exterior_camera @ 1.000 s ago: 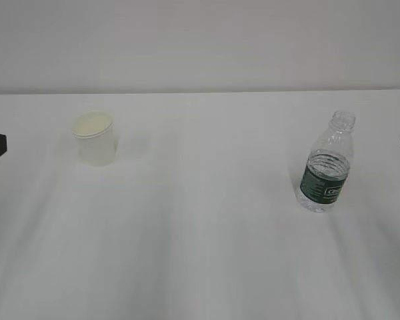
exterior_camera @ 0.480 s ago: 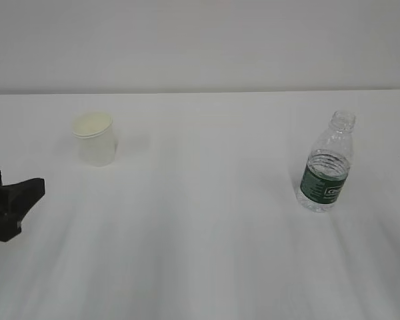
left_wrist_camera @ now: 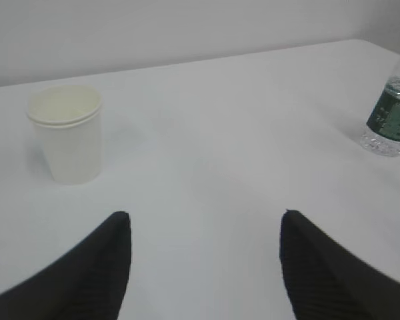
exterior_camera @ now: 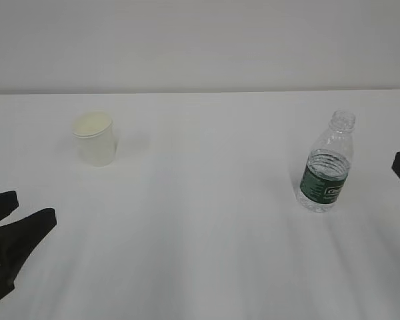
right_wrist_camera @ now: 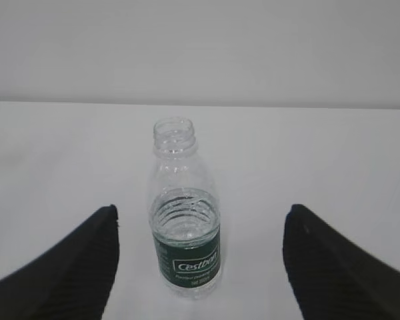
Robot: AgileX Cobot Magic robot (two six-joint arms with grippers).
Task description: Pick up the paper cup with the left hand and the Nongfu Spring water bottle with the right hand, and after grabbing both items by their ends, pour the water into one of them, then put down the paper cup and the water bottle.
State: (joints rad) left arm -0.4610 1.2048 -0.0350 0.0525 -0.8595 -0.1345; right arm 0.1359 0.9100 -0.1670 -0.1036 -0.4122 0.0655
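Two claws wide open, both empty. Paper cup upright, ahead-left of left hand, off-centre. C'estbon water bottle upright, dead ahead between right hand fingers, apart.

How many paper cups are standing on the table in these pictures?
1. The paper cup stands upright on the left part of the table, far from the water bottle on the right. No other cup is visible in any view.
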